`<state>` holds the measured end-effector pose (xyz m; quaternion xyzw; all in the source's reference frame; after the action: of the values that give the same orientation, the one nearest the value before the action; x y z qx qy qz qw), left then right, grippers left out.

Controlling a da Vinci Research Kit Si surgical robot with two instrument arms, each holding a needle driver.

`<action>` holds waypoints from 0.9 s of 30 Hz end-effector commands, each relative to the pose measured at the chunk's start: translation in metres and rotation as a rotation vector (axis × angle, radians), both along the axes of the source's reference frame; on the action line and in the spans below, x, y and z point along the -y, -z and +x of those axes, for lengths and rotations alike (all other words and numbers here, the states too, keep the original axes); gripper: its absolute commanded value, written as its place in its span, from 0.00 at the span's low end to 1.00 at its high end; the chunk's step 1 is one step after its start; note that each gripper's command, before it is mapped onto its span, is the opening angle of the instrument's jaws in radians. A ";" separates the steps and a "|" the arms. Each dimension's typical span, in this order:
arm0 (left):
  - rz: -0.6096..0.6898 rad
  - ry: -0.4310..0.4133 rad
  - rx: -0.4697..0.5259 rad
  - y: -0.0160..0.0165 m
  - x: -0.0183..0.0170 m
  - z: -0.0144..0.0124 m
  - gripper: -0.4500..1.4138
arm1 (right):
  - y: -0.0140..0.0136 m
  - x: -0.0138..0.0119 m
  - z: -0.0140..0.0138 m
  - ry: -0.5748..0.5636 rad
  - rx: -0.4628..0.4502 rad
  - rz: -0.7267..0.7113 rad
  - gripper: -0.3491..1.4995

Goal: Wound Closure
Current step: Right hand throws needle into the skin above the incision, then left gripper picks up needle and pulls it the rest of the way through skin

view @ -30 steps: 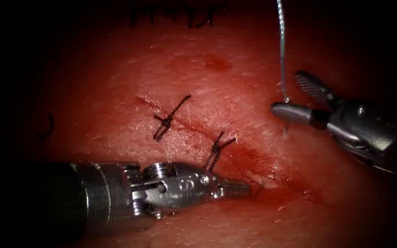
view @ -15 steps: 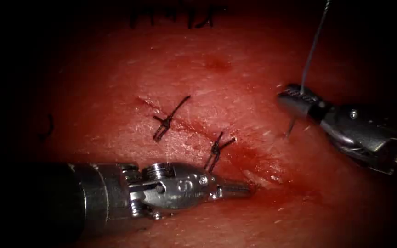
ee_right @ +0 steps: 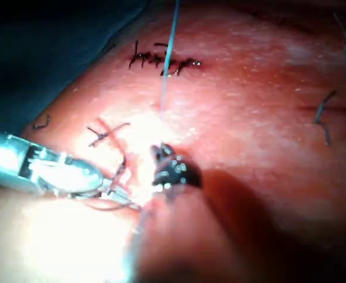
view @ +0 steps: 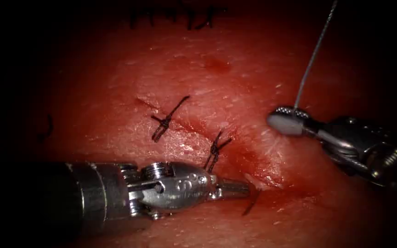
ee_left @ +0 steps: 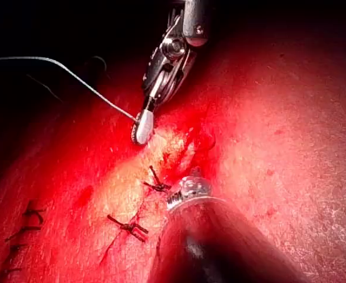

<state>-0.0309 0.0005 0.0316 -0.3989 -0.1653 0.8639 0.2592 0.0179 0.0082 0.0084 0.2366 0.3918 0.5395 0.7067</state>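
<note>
Red-stained tissue (view: 253, 82) lies under both of your tools, with the cut (view: 194, 131) running diagonally across it and two dark knotted stitches (view: 164, 121) already crossing it. Your right tool (view: 285, 123) sits to the right of the cut, just above the surface, its jaws clamped on the thread (view: 312, 57), which rises pale and slack from the jaw tips toward the upper edge of the endoscope view. Your left tool (view: 242, 188) lies low at the lower end of the cut, jaws closed near the red fluid (view: 290, 195) pooled there; you cannot tell from these views what, if anything, they grip. A short dark sliver (view: 251, 207) shows just below its tip, possibly the needle, though that is uncertain. Older stitches (view: 175, 16) sit at the far edge.
</note>
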 end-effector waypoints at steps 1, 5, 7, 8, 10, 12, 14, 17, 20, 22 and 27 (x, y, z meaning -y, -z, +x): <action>-0.014 -0.011 0.003 -0.0004 0.0001 -0.0006 0.00 | -0.0004 0.0002 0.0008 0.015 -0.016 0.007 0.00; -0.057 -0.047 0.011 0.0001 0.0001 -0.0005 0.00 | -0.0007 -0.0015 0.0004 -0.007 -0.079 -0.036 0.64; -0.126 -0.090 0.064 0.0007 0.0001 0.0001 0.00 | -0.0013 -0.0033 -0.0013 -0.019 -0.128 -0.113 0.84; -0.153 -0.108 0.091 0.0009 0.0002 0.0003 0.00 | -0.0015 -0.0036 -0.0018 -0.022 -0.132 -0.125 0.84; -0.205 -0.147 0.153 0.0014 0.0001 0.0009 0.00 | -0.0019 -0.0045 -0.0031 -0.033 -0.137 -0.151 0.84; -0.236 -0.170 0.185 0.0017 0.0000 0.0012 0.00 | -0.0021 -0.0048 -0.0037 -0.031 -0.138 -0.150 0.82; -0.274 -0.195 0.217 0.0019 0.0000 0.0012 0.06 | -0.0023 -0.0050 -0.0039 -0.027 -0.137 -0.156 0.80; -0.321 -0.217 0.270 0.0021 0.0001 0.0009 0.14 | -0.0024 -0.0050 -0.0038 -0.027 -0.137 -0.157 0.80; -0.353 -0.224 0.317 0.0022 0.0002 0.0002 0.20 | -0.0025 -0.0050 -0.0036 -0.029 -0.136 -0.158 0.79; -0.373 -0.208 0.360 0.0023 0.0002 -0.0005 0.27 | -0.0028 -0.0050 -0.0036 -0.028 -0.136 -0.160 0.78; -0.392 -0.187 0.416 0.0022 -0.0001 -0.0014 0.36 | -0.0040 -0.0047 -0.0037 -0.026 -0.134 -0.173 0.77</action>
<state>-0.0318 0.0009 0.0290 -0.5935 -0.0808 0.7988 0.0568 0.0137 0.0133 0.0117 0.2036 0.4872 0.4954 0.6897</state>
